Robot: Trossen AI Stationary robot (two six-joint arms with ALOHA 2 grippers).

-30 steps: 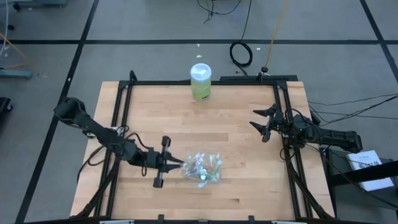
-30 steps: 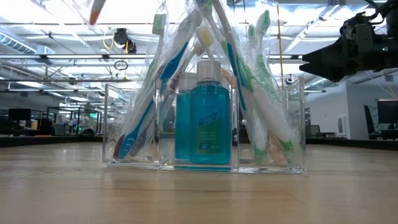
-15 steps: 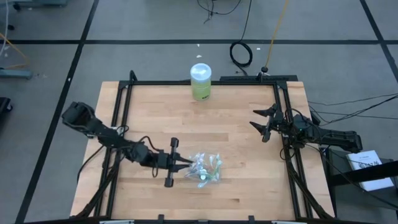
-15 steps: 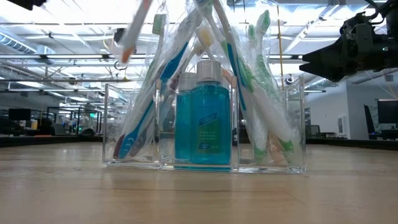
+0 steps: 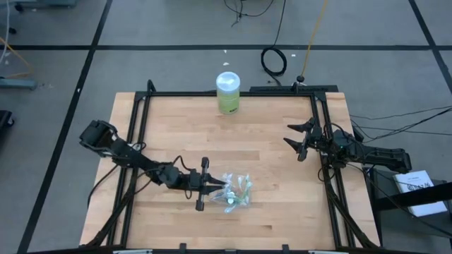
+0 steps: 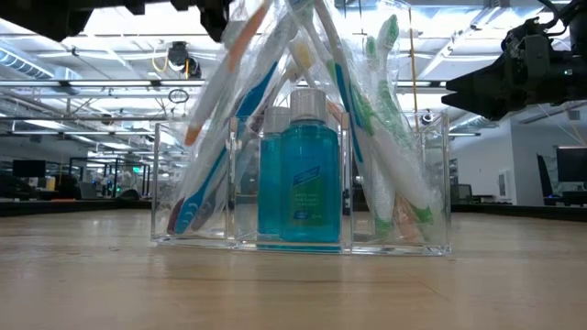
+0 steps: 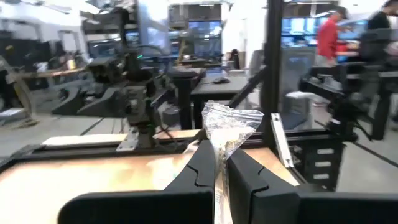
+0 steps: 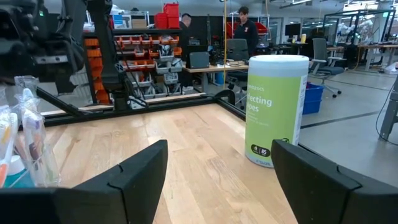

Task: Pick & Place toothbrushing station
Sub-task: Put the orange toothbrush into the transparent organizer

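Observation:
The toothbrushing station [image 5: 235, 191] is a clear box with compartments [image 6: 303, 240] on the table's near middle. It holds several wrapped toothbrushes and a blue bottle [image 6: 303, 179]. My left gripper [image 5: 219, 188] is at the station's left side, shut on a wrapped toothbrush with an orange end [image 6: 220, 82]. That toothbrush slants above the box's left compartment; whether its end is inside I cannot tell. My right gripper [image 5: 294, 140] waits open at the table's right edge, holding nothing. My left gripper [image 7: 221, 163] pinches the toothbrush's crinkled clear wrapper [image 7: 227, 132] between its two fingers, and the wrapper sticks out past the fingertips. The fingers lie about level, coming from the table's left. The toothbrush slants down from the hold, its orange end [image 6: 193, 136] lowest, clear of the table.
A white and green wipes canister [image 5: 228, 93] stands at the table's far edge, also in the right wrist view [image 8: 275, 109]. Black frame rails [image 5: 138, 141] run along the table's left, right and far sides. Bare wood lies between the station and the canister.
My left gripper has moved toward the table's right edge and down, closing on the station while staying shut. The wrapped toothbrush has come down with it, from high above the box to a slant over the left compartment.

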